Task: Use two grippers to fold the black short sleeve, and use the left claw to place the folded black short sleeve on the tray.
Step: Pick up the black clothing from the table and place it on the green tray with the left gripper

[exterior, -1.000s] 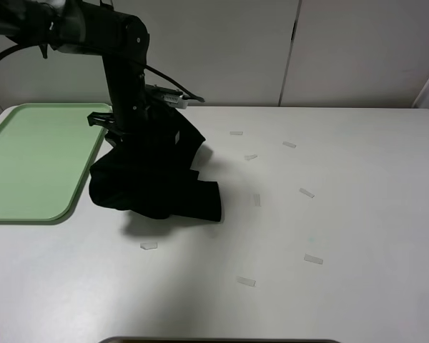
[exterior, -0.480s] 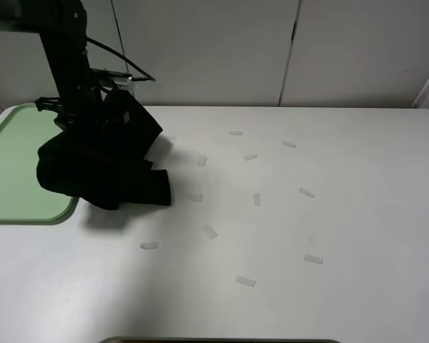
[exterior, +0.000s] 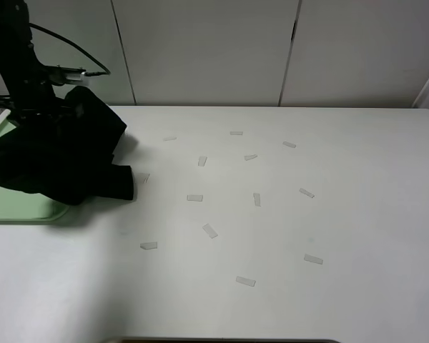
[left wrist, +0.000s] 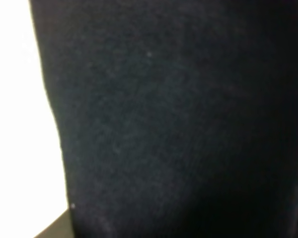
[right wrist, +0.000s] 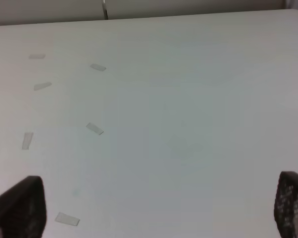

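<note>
Item: soft black fabric short sleeve point(exterior: 61, 157), bunched and folded, hanging from the black jointed left claw point(exterior: 30, 107), which is clamped on its upper edge. Position: over the near corner of the pale green plastic tray point(exterior: 18, 209), lower folds partly above the white table point(exterior: 286, 229). Likely carried this way for setting down on the tray.

Item: right gripper point(right wrist: 154, 208), fingertips wide apart, holding nothing, well clear above the table.

Item: small pale tape scraps point(exterior: 194, 198), scattered across the table.
</note>
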`<state>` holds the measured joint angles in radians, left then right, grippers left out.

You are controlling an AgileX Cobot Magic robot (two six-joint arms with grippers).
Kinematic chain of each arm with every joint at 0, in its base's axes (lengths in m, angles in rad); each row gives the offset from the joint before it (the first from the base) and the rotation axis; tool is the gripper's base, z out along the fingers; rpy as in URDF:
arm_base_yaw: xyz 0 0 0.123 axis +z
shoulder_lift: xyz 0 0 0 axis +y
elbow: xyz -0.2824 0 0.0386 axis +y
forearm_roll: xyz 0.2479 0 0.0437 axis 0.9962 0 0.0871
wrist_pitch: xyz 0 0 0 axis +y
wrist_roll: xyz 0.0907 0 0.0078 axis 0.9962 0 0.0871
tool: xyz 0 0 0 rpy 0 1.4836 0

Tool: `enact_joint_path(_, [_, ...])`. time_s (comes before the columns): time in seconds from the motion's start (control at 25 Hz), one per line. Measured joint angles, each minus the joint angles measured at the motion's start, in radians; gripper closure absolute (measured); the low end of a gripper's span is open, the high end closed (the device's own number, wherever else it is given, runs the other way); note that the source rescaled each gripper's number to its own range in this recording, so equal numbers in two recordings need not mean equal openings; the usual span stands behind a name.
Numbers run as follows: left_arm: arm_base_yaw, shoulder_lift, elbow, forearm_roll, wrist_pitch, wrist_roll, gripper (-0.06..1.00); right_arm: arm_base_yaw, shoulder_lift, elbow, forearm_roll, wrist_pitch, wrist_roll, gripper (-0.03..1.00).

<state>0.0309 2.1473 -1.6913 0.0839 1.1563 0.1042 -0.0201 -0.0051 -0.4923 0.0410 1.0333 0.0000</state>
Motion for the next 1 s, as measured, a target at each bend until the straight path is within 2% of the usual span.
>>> enact_joint_path(0.4, [0.158, 0.037, 0.001, 0.002, -0.092, 0.1, 0.49, 0.0, 0.0, 0.0, 0.0, 0.0, 0.0, -0.03])
enact_joint_path(0.76, [0.247, 0.045, 0.001, 0.01, -0.121, 0.143, 0.49, 0.0, 0.0, 0.0, 0.0, 0.0, 0.0, -0.03])
enact_joint_path(1.0, [0.286, 0.045, 0.001, 0.017, -0.123, 0.164, 0.45, 0.0, 0.0, 0.0, 0.0, 0.0, 0.0, -0.03])
